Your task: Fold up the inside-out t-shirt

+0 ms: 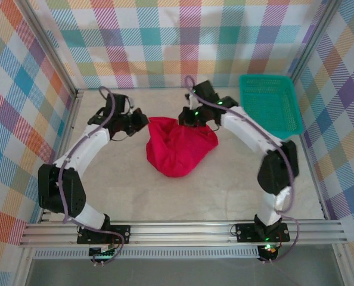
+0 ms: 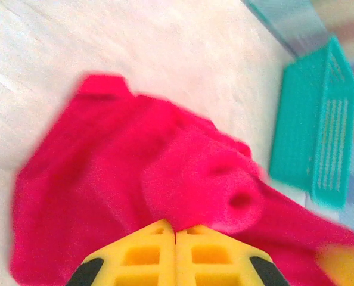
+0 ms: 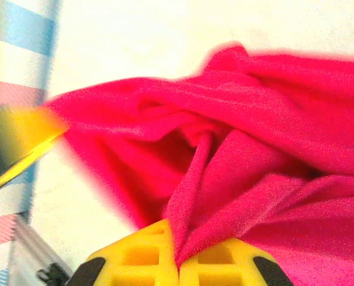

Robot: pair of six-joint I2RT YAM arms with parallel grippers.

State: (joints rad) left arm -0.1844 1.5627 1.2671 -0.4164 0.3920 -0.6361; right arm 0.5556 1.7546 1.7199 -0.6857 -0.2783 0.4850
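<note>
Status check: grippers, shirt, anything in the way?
Left gripper shut on shirt. Right gripper shut on it too. Shirt bunched mid-table, not folded. Basket far right, apart from shirt.

A: What is the red t-shirt [image 1: 178, 149] made of?
B: Soft matt cloth, faintly fuzzy, crumpled into folds.
A: The teal basket [image 1: 270, 104]?
B: Plastic, perforated like mesh, with a slight sheen.
A: The bench [image 1: 224, 185]?
B: Smooth, pale, faintly marbled. I can't tell whether it is stone or laminate. The rail [image 1: 183, 231] at its near edge is grooved bare metal, satin silver.
A: The arms?
B: The left arm [image 1: 84, 149] and right arm [image 1: 248, 134] have smooth white and black shells, plastic by the look. The jaws of the left gripper [image 2: 176, 229] and right gripper [image 3: 177, 238] are smooth yellow plastic.
A: The walls [image 1: 183, 42]?
B: Matt printed plaid.
</note>
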